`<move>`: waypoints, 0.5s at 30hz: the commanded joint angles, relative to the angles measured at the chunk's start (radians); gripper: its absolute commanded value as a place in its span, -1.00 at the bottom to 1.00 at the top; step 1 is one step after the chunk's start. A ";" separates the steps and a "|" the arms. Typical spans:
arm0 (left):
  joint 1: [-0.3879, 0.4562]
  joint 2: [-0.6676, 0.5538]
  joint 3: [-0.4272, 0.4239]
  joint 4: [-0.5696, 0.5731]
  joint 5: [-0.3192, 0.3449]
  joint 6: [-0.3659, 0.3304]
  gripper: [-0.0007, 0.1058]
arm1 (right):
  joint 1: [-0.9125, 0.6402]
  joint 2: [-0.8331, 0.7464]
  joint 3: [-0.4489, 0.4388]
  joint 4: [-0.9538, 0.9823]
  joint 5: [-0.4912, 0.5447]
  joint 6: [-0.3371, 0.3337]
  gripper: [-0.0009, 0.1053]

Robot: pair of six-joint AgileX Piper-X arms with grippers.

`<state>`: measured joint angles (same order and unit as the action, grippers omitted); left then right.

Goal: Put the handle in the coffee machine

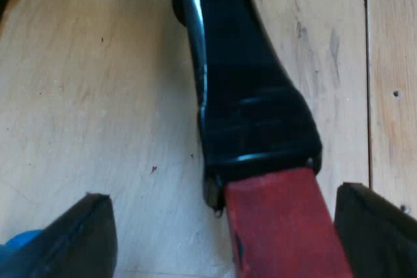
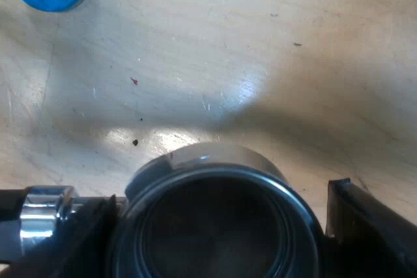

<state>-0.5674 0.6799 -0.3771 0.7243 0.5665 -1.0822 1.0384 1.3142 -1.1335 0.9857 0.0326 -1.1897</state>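
Black left hand [image 1: 221,196] straddles handle [image 1: 254,96], open; right hand [image 2: 221,193] flanks basket [image 2: 215,161], grip unclear.

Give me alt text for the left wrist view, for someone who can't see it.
A dark handle ending in red reaches over a pale wooden table, its red end between the two black fingers of the open left gripper, with a gap on the left side only. Something blue shows beside one finger.
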 commanded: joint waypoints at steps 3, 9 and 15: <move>0.001 -0.003 -0.003 -0.014 0.007 -0.014 0.32 | 0.002 -0.017 -0.007 -0.001 -0.007 -0.002 -0.98; 0.001 -0.003 -0.003 -0.043 0.007 -0.021 0.32 | 0.002 -0.017 -0.007 -0.001 -0.007 -0.002 -0.98; 0.001 -0.003 -0.003 -0.050 0.009 -0.050 0.32 | 0.002 -0.017 -0.007 -0.001 -0.007 -0.002 -0.98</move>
<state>-0.5674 0.6799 -0.3771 0.6776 0.5685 -1.1208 1.0384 1.3142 -1.1335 0.9857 0.0326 -1.1897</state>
